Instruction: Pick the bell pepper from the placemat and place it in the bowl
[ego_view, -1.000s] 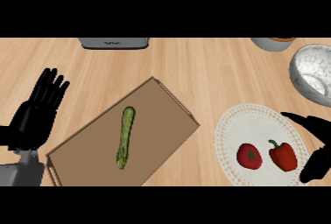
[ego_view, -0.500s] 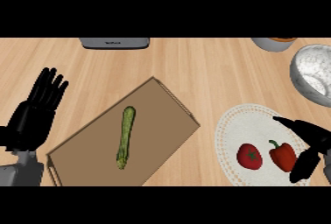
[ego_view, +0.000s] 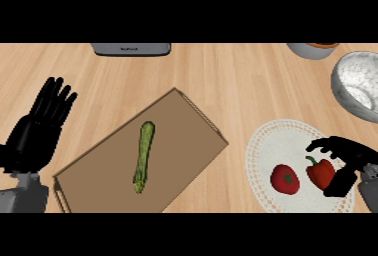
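A red bell pepper (ego_view: 320, 173) with a green stem lies on the right part of the round white lace placemat (ego_view: 280, 140). My right hand (ego_view: 353, 155) is right beside it. Its fingers arch over the pepper's top and its thumb (ego_view: 338, 184) stands against the pepper's right side, not closed round it. The shiny metal bowl (ego_view: 357, 90) sits at the right edge, beyond the placemat. My left hand (ego_view: 37, 132) rests open at the left edge, fingers up.
A red tomato (ego_view: 285, 179) lies on the placemat just left of the pepper. A brown cutting board (ego_view: 177, 125) with a long green vegetable (ego_view: 143, 156) fills the middle. A grey appliance (ego_view: 131, 48) and a small cup (ego_view: 313, 49) stand at the far edge.
My right hand has come down and leftward onto the placemat, bending its fingers over the bell pepper. The left hand and all objects stay put.
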